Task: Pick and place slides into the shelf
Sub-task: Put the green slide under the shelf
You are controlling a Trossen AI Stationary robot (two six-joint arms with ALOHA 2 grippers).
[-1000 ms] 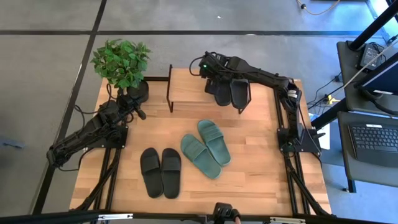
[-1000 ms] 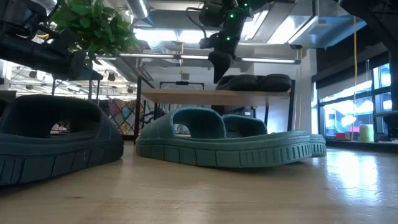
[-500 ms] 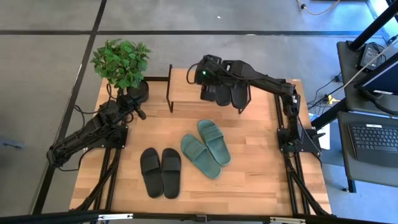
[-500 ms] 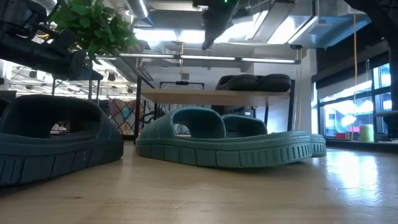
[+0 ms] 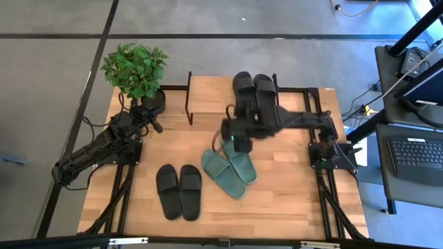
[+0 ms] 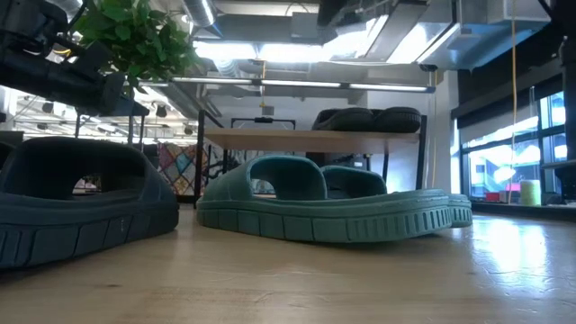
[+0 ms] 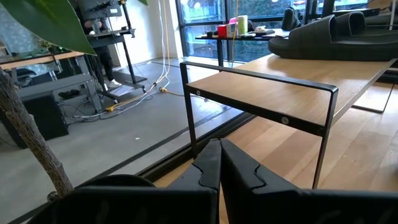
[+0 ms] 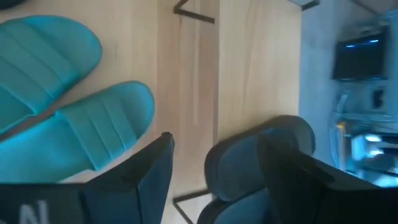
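Two green slides (image 5: pixel 229 164) on wooden tabletop (image 5: pixel 291 200), right gripper (image 5: pixel 237 142) jaws wide, empty, left gripper (image 5: pixel 156 126) jaws closed, empty.

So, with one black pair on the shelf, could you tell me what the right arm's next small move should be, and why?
Probably lower the open right claw onto the nearer green slide: it is still high, moving in toward that pair, empty, and both green slides lie on the table.

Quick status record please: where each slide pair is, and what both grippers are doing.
on shelf: black pair, top board
on table: green pair; second black pair
right gripper: open, empty, over the green pair's shelf-side end
left gripper: shut, parked by the potted plant
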